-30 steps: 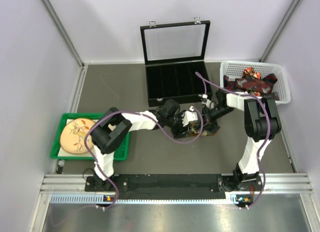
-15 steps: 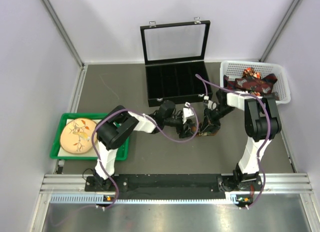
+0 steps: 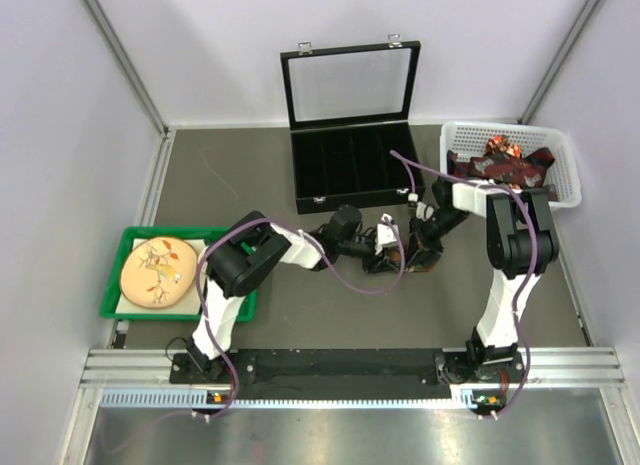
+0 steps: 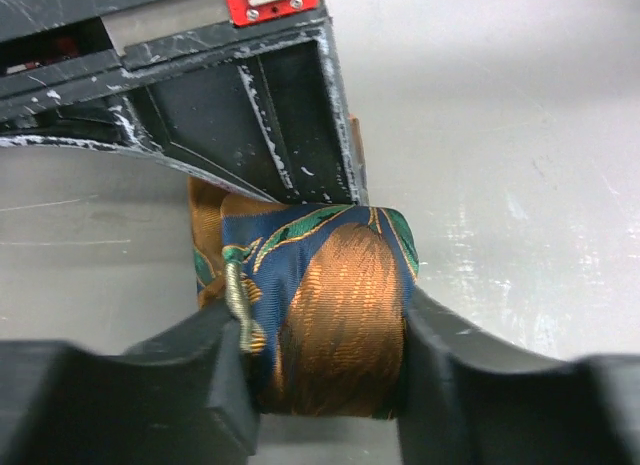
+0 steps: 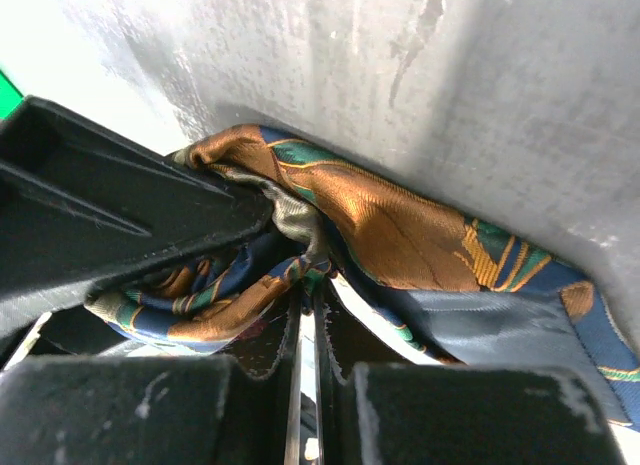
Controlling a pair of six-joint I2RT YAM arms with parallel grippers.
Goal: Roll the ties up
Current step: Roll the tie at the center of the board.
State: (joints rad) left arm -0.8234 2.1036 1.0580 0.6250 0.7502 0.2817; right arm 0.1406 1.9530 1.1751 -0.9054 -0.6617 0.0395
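One tie (image 4: 335, 305), blue with orange and green, lies rolled into a short fat roll on the grey table in front of the black case. My left gripper (image 4: 325, 323) is shut on the roll, a finger pressed to each side. Seen from above, this gripper (image 3: 385, 249) is low at mid table. My right gripper (image 3: 419, 245) stands just right of it and is shut, with the tie's fabric (image 5: 400, 230) pinched at the tips of that gripper (image 5: 312, 285). More ties (image 3: 503, 163) lie heaped in the white basket.
The open black case (image 3: 350, 170) with its raised glass lid stands at the back. At the back right is the white basket (image 3: 560, 145). A green tray (image 3: 112, 275) holding a round plate is at the left. Purple cables loop around both arms.
The left gripper has moved right, up against the right gripper, and its jaws have closed onto the tie roll. The right gripper has stayed shut in place.
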